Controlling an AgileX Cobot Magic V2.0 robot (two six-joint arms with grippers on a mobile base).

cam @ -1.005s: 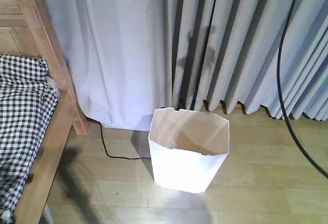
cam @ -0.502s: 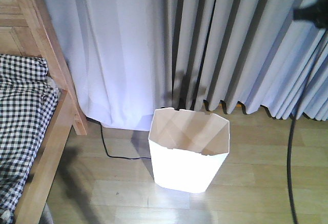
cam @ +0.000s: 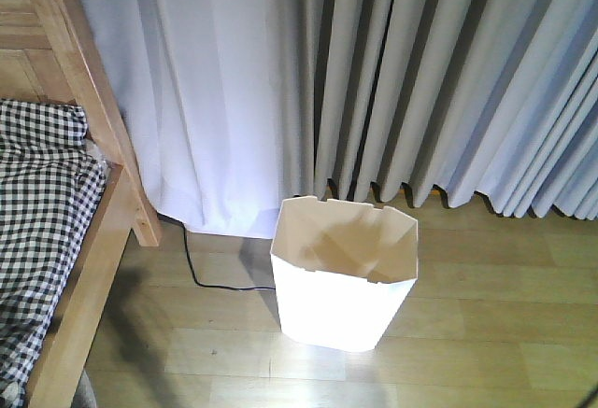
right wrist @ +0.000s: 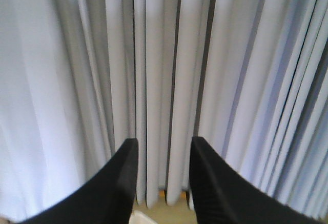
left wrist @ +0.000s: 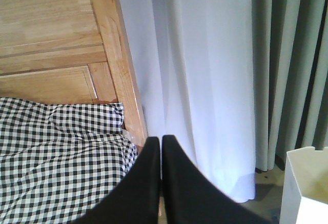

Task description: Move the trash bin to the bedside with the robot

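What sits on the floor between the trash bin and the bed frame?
In the front view, only a thin black cable crosses the wood floor between the trash bin and the bed frame.

A: Which items are cut off?
B: The bed [cam: 47,240] by the front view's left edge; the trash bin [left wrist: 307,188] by the left wrist view's lower right corner.
A: Hidden?
B: The black cable [cam: 201,273] disappears behind the bin.

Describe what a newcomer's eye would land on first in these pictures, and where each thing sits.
The white trash bin stands out first, upright and empty on the wooden floor in front of the long grey curtains. At the left edge is the bed with its light wooden frame and black-and-white checked bedding, a gap of floor away from the bin.
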